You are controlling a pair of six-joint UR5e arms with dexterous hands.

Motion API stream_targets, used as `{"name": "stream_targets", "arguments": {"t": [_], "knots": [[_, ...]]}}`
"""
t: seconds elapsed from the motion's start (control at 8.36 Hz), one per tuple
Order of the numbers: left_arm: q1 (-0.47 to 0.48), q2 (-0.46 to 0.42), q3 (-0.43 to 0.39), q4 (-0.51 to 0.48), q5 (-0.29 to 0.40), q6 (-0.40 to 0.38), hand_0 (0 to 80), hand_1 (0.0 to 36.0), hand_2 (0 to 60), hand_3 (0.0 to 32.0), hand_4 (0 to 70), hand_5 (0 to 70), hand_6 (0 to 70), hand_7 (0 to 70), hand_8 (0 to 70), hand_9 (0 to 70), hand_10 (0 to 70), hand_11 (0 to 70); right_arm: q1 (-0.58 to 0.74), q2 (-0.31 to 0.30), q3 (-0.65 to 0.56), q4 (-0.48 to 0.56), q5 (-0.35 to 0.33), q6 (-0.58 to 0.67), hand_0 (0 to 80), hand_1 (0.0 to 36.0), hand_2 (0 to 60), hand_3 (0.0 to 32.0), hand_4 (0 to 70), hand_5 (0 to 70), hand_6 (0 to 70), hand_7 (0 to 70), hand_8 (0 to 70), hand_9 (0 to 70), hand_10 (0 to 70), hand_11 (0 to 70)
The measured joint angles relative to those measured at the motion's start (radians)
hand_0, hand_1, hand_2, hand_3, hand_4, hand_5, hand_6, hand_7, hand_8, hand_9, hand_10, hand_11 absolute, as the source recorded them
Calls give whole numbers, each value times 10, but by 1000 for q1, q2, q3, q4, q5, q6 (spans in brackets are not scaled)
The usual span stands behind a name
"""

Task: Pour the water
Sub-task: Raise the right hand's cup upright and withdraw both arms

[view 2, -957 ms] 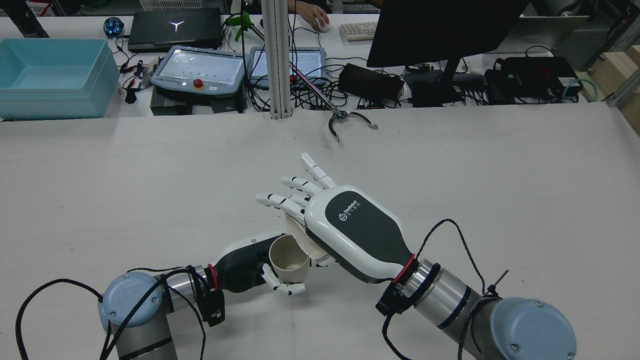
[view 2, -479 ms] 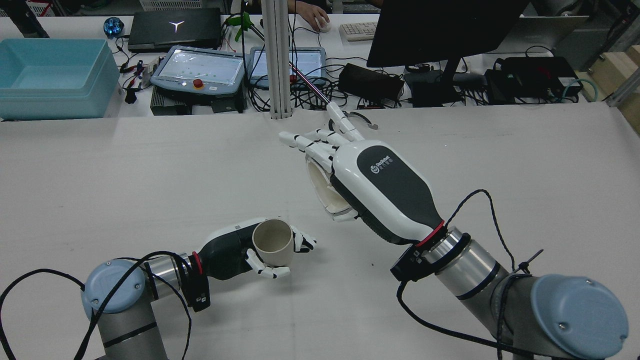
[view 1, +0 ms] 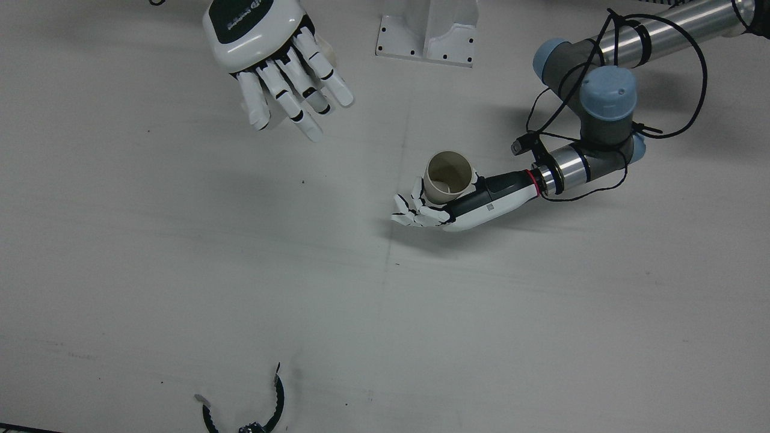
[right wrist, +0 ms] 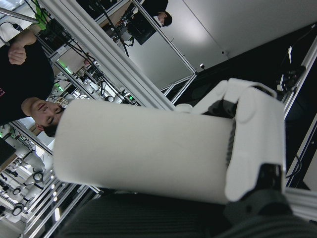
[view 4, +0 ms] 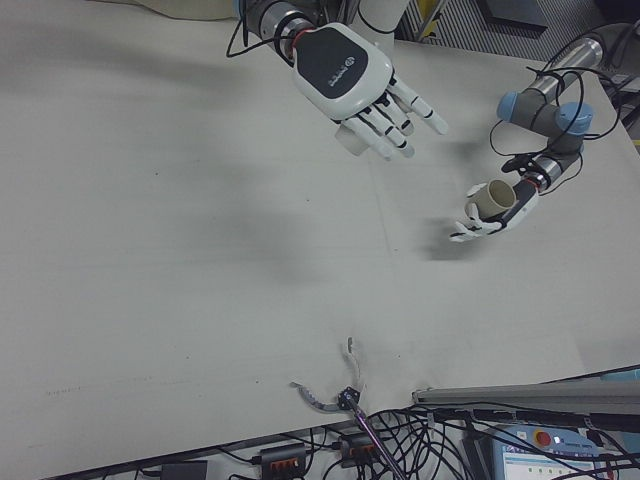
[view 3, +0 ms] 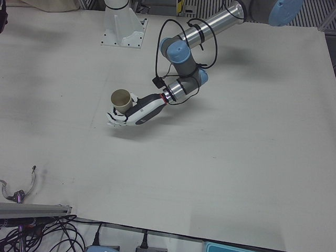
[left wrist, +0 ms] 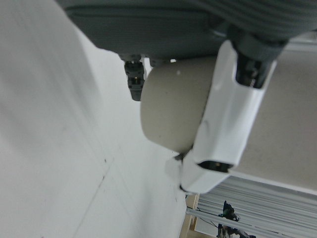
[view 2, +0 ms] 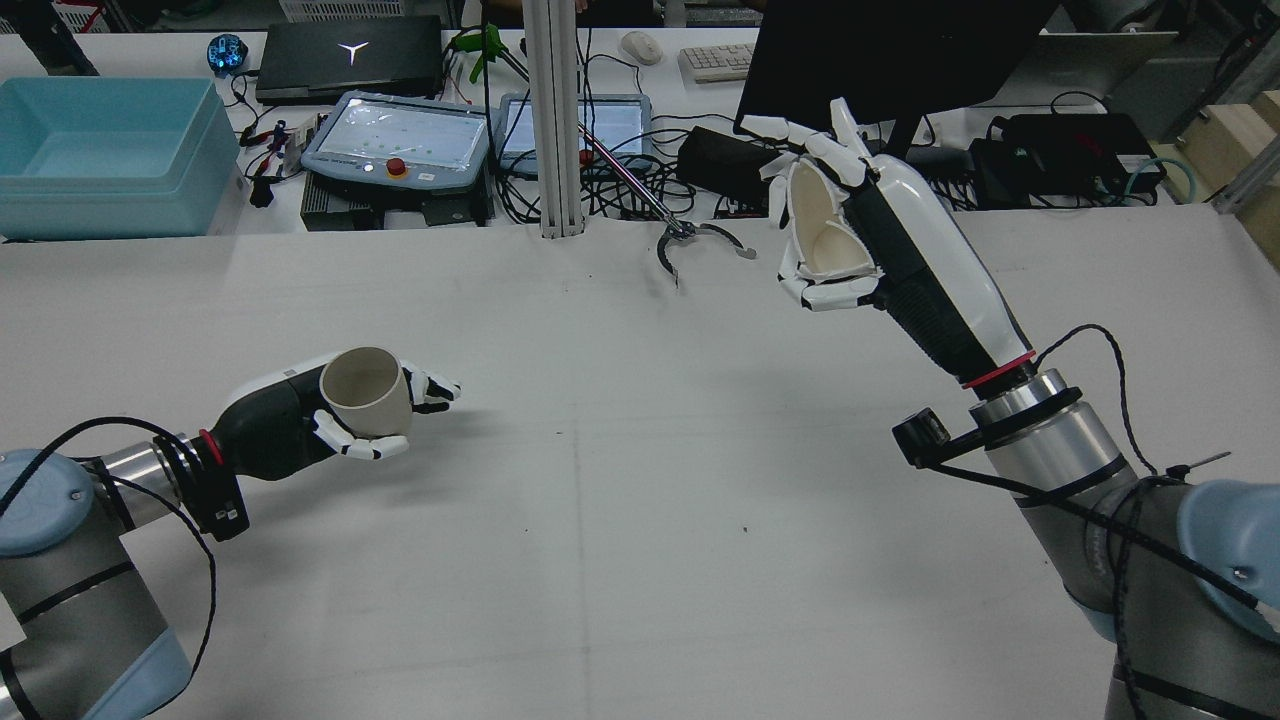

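My left hand (view 2: 285, 420) is shut on a beige cup (view 2: 365, 390), upright with its mouth open to the ceiling, low over the table's left half in the rear view. The front view looks into this cup (view 1: 448, 174) beside the left hand (view 1: 463, 207). My right hand (view 2: 895, 250) is raised high at the right and is shut on a second cream cup (view 2: 825, 235). That cup is tilted with its mouth turned up and to the left. In the right-front view the right hand (view 4: 350, 75) covers most of its cup (view 4: 350, 140). The two cups are far apart.
A black claw-shaped tool (view 2: 700, 245) lies at the table's far edge beside an aluminium post (view 2: 555, 120). Behind it are teach pendants, cables, a monitor (view 2: 880, 50) and a blue bin (view 2: 105, 150). A person (right wrist: 29, 84) shows in the right hand view.
The hands have parted. My left hand carried its upright cup left and away. My right hand rose up and to the right, its cup now tilted with its mouth upward. A person's hand left the mouse.
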Motion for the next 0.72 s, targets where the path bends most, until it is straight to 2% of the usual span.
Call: {"name": "stream_targets", "arguments": {"t": [0.12,0.36,0.48,0.6,0.72], "knots": [[-75,60,-9,-6,3,0,800,360,600,0,700,700,278,332,153,186,104,189,38,-36,-1,-3,24,155,531,360,600,0,96,154,454,551,238,311,0,0],[-197,204,-5,-44,-2,10,800,360,595,0,686,700,240,313,131,163,101,187,99,-110,1,-10,29,389,539,355,600,42,23,154,428,505,222,280,0,0],[-241,272,27,-77,-28,18,800,360,577,0,624,700,219,300,114,144,94,177,108,-136,5,-12,24,449,545,345,600,60,9,153,418,486,218,273,0,0],[-271,335,78,-128,-66,28,800,360,568,0,603,700,210,292,105,133,89,172,108,-147,12,-12,11,491,557,350,600,80,33,157,435,520,223,278,0,0],[-291,376,140,-186,-95,35,800,360,530,0,579,700,200,279,100,126,90,173,103,-149,23,-12,2,521,560,354,600,80,42,158,442,530,225,281,0,0]]}}
